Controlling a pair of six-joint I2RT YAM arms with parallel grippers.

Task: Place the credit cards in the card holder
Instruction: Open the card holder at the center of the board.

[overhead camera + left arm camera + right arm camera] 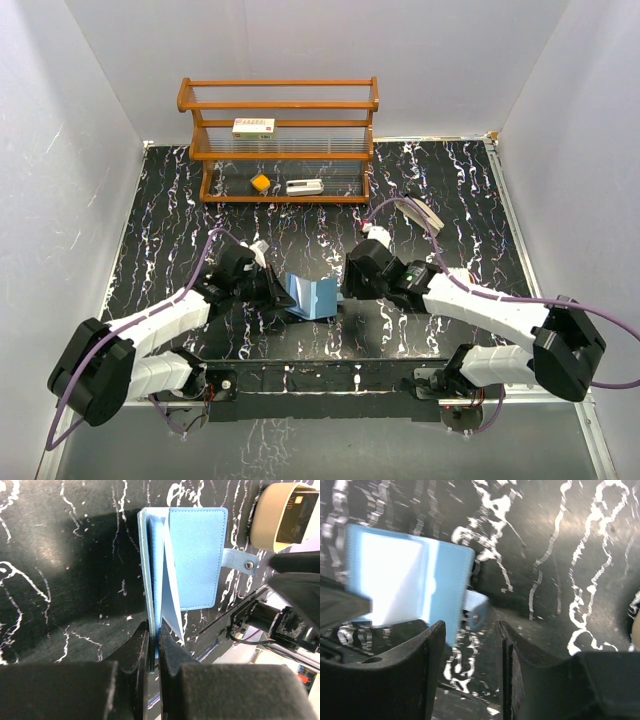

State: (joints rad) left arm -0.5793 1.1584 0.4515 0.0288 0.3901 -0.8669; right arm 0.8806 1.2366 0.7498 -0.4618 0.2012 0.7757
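Card holder (312, 297), small and blue, sits half open like a book at the middle of the black marbled table (170, 220), between the two arms. The left gripper (154, 630) is pinched tight on the near edge of one cover, its jaws nearly touching. The right gripper (470, 630) hovers just beside the other cover, jaws a moderate way apart with nothing between them. A clasp tab (240, 560) sticks out from the far cover.

The holder looks light and soft. Its thin covers would likely bend and the spine swing freely, so a single pinch may let it flop. The best hold is probably a cover edge near the spine, with the other arm steadying the free flap so the slots stay open.

A tan tray (265, 525) sits near the holder, with a dark card (302, 510) inside. Cards are probably stiff, thin and slippery, and best taken by an edge.
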